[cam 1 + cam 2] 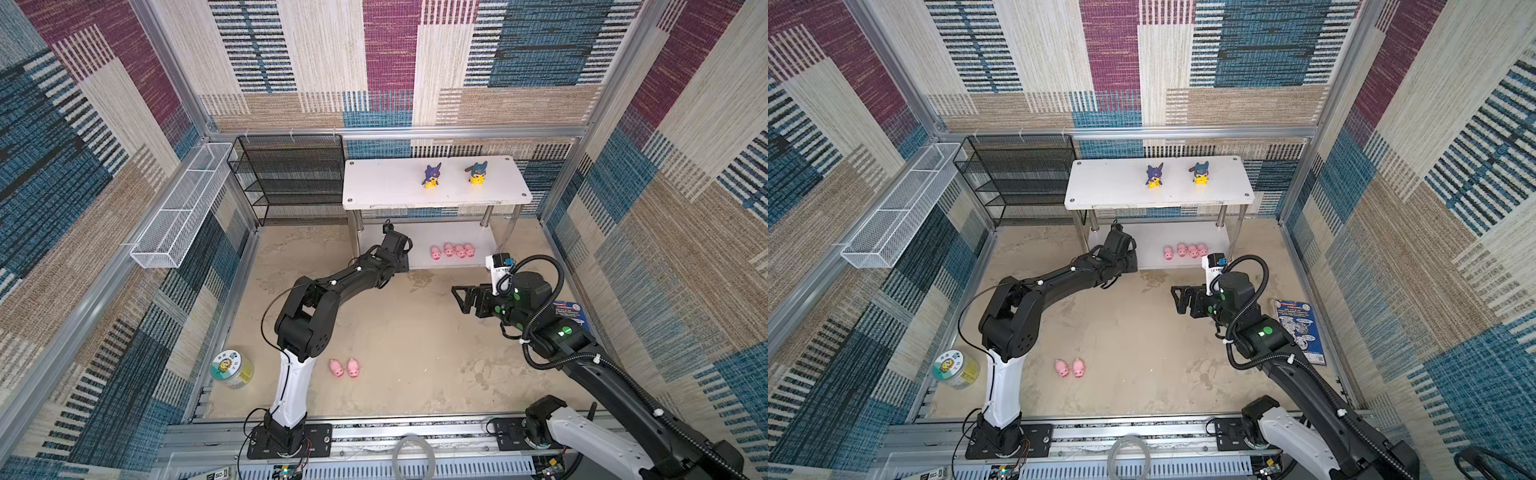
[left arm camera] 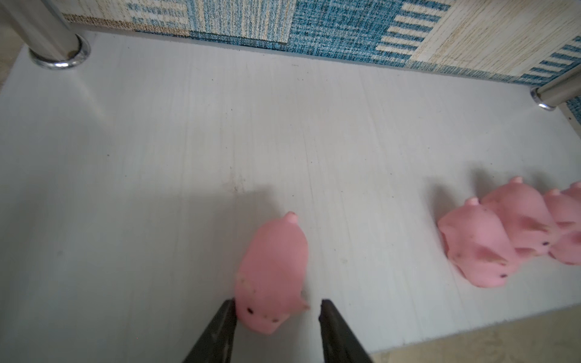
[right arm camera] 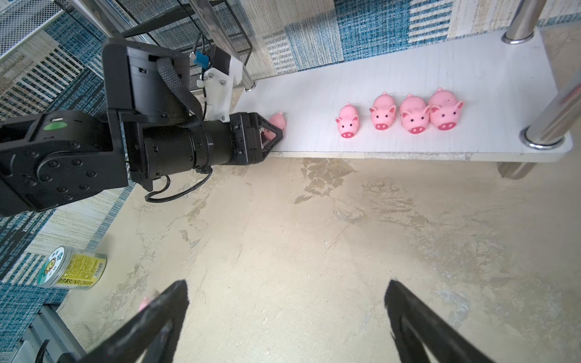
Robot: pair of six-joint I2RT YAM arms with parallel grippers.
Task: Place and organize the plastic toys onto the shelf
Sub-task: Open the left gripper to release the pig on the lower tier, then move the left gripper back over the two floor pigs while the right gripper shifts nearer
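The white shelf (image 1: 382,183) carries two yellow hooded figurines (image 1: 432,176) (image 1: 478,173) on its top tier. On the lower tier (image 2: 188,125) several pink pigs (image 1: 453,250) stand in a row. Left of them a lone pig (image 2: 272,261) rests on the board between the fingers of my left gripper (image 2: 278,306). The gripper is open: one finger touches the pig's side and the other stands clear of it. Two more pigs (image 1: 336,368) (image 1: 353,368) lie on the floor by the left arm's base. My right gripper (image 3: 286,295) hovers wide open over bare floor, holding nothing.
A green-lidded jar (image 1: 232,369) lies at the front left. The black mesh rack (image 1: 291,178) stands left of the shelf, and the white wire basket (image 1: 183,208) hangs on the left wall. A blue booklet (image 1: 1300,328) lies by the right wall. Chrome legs (image 3: 545,125) flank the lower tier.
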